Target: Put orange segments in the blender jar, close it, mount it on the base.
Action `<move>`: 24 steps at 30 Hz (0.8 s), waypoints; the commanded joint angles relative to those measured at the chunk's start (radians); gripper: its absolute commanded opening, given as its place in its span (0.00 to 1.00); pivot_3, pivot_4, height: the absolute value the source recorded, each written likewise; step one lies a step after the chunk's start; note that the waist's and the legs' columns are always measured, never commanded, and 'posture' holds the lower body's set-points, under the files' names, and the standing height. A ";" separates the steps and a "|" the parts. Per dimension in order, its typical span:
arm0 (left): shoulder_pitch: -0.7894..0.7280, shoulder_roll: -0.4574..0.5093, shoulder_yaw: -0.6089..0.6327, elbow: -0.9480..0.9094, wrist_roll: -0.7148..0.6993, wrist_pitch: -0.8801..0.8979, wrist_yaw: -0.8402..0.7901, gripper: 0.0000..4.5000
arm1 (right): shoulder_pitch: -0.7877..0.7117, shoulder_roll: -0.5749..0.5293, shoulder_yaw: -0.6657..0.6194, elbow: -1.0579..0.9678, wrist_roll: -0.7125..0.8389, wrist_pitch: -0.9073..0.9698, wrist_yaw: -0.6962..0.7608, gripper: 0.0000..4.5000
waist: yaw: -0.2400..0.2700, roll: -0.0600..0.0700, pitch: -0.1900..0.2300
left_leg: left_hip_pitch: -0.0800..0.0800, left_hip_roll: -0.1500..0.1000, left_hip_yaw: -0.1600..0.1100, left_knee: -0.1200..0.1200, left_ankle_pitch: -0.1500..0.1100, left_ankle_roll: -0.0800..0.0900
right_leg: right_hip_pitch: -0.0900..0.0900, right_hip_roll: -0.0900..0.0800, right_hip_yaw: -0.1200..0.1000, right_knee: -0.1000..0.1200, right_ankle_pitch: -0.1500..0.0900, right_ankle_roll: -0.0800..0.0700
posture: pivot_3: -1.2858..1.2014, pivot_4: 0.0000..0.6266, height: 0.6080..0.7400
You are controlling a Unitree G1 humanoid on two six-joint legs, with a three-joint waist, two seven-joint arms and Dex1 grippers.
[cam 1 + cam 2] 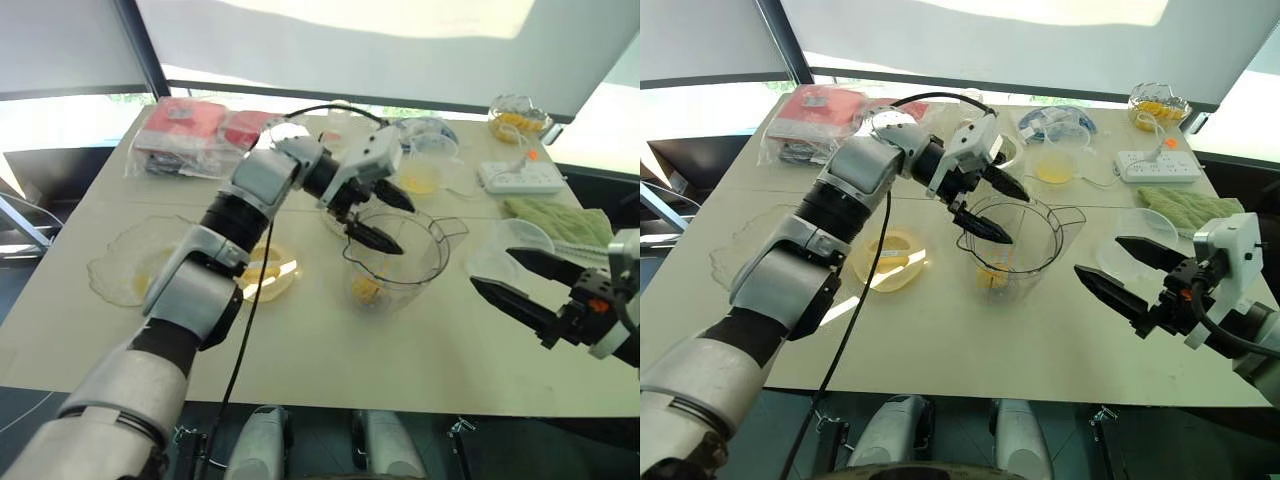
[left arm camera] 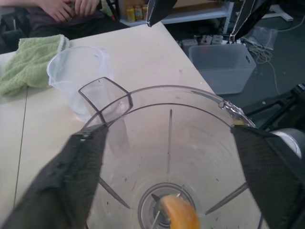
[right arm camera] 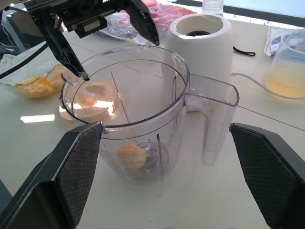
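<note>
While the left hand hangs spread and empty over the jar mid-worktop, a segment lies on its blade, and the right hand waits wide open beside it, seemingly ready to steady it.

Table: jar near centre, upright, one segment inside at bottom by blade. Left gripper over jar rim, fingers spread. Base just behind jar. Plate with segments left of jar. Small cup right of jar; towel behind cup. Power strip behind towel; bowl at far right corner. Packets at far left. Right gripper right of jar, apart from it, fingers spread.
</note>
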 commanded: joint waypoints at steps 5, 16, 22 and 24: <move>-0.070 -0.010 0.308 -0.060 -0.161 0.056 0.263 0.94 | 0.045 0.028 -0.041 -0.003 -0.097 -0.063 -0.020 1.00 | -0.001 0.000 0.000 | 0.000 0.001 0.000 0.000 0.000 0.000 | 0.000 0.000 0.000 0.000 0.000 0.001 | 0.52 0.24 1.00; 0.387 0.249 0.388 -0.758 -0.300 0.409 0.431 0.94 | 0.173 0.234 -0.121 0.064 -0.247 -0.214 -0.082 1.00 | -0.001 0.006 -0.003 | 0.007 0.003 0.000 -0.001 0.000 0.000 | 0.004 0.001 0.000 0.005 0.000 0.001 | 0.52 0.24 1.00; 0.681 0.348 0.408 -1.064 -0.367 0.540 0.534 0.94 | 0.138 0.240 -0.006 0.230 -0.548 -0.304 -0.189 1.00 | -0.007 0.008 -0.004 | 0.013 0.003 0.003 -0.001 0.000 -0.001 | 0.010 -0.001 0.003 0.002 -0.003 -0.003 | 0.52 0.24 1.00; 0.718 0.357 0.394 -1.111 -0.354 0.534 0.572 0.94 | 0.095 0.245 0.056 0.303 -0.602 -0.333 -0.190 1.00 | -0.007 0.007 -0.004 | 0.013 0.003 0.003 -0.001 0.000 -0.001 | 0.010 -0.001 0.003 0.003 -0.002 -0.003 | 0.52 0.24 1.00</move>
